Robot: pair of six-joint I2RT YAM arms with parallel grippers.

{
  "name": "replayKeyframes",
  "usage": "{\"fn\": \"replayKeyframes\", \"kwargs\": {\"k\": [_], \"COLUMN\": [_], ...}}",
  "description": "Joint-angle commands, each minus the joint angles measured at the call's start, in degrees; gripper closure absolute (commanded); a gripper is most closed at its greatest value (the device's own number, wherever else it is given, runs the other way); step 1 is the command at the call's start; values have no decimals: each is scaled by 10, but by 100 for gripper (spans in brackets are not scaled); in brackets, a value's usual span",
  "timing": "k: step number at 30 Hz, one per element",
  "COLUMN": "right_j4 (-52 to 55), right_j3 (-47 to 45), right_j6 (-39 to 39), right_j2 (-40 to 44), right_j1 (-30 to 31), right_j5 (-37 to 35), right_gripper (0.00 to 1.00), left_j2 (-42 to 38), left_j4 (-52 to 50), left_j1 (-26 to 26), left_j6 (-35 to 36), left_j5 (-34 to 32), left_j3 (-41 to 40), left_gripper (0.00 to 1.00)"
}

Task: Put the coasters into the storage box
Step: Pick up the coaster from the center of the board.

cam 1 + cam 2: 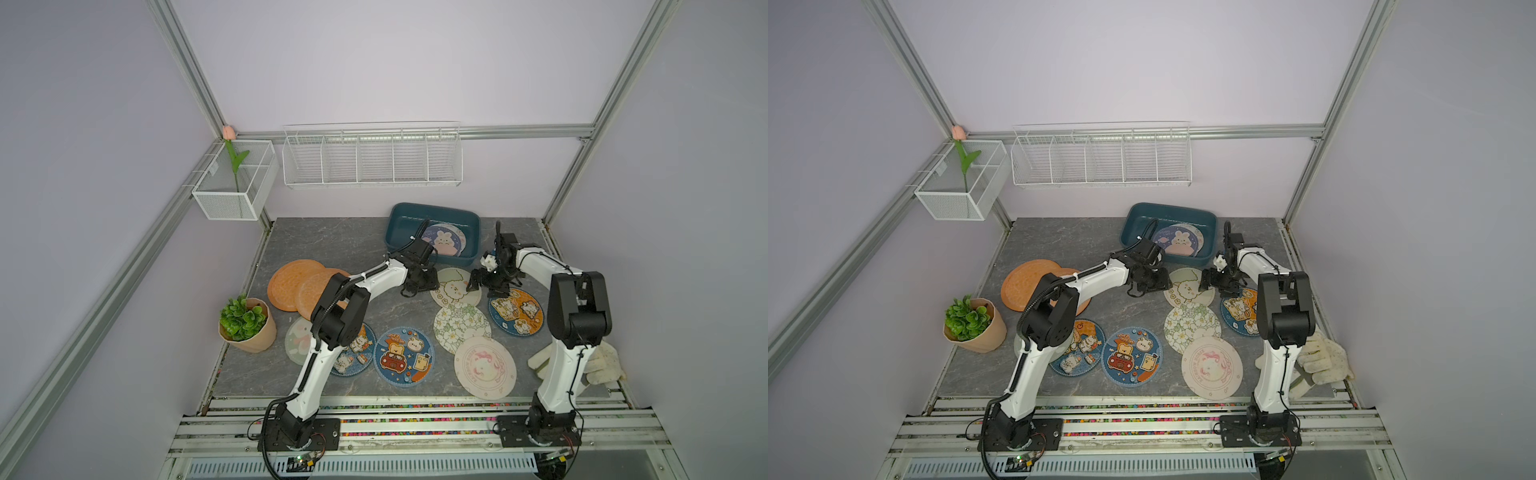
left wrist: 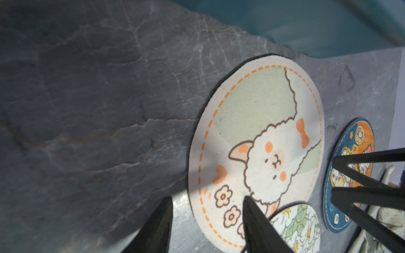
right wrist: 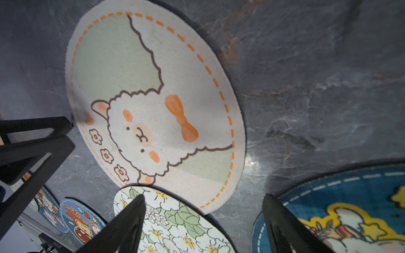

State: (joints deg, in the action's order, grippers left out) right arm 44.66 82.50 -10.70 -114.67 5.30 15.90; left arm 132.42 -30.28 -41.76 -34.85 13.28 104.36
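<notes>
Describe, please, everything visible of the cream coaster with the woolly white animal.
The cream coaster is a thin round disc, felt-like, with a dashed orange border, pale green ground, a white woolly animal with an orange bow, and flowers. It lies flat on the grey table, near the storage box. The floral coaster overlaps its edge. The left gripper straddles its rim, jaws apart; contact is unclear.

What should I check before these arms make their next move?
1. Left hand open, astride the alpaca coaster edge: ok.
2. Right hand open and empty: ok.
3. Alpaca coaster free to lift: not ok; the flower coaster overlaps its edge.
4. Box has room beside the bunny coaster: ok.
5. Left fingers touching the alpaca coaster: cannot tell.
</notes>
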Motion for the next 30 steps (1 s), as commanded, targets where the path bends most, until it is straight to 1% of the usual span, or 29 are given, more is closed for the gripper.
{"fn": "replayKeyframes", "kwargs": {"k": [1, 16, 19, 24, 25, 27, 30], "right_j4": [-7, -20, -20, -22, -22, -25, -27], "right_j3": [-9, -9, -7, -7, -6, -7, -5], "right_j6": [-3, -12, -12, -13, -14, -15, -16], "right_j2": [-17, -46, -49, -53, -53, -50, -46], "right_j1": [0, 18, 23, 27, 27, 27, 28], "right_j5": [3, 22, 24, 26, 26, 23, 22], "right_gripper": [16, 26, 31, 45, 49, 60, 71], "left_j2": [18, 32, 33, 35, 36, 35, 35], "left_j4": [-23, -34, -34, -35, -35, -36, -36], "left_j1": [-8, -18, -19, -20, -21, -21, -21], "left_j6": [8, 5, 5, 4, 4, 3, 3], "left_j5": [-5, 4, 6, 10, 10, 10, 9], "left_j3": [26, 37, 37, 40, 41, 41, 40], "left_gripper": [49, 51, 51, 52, 52, 52, 52]}}
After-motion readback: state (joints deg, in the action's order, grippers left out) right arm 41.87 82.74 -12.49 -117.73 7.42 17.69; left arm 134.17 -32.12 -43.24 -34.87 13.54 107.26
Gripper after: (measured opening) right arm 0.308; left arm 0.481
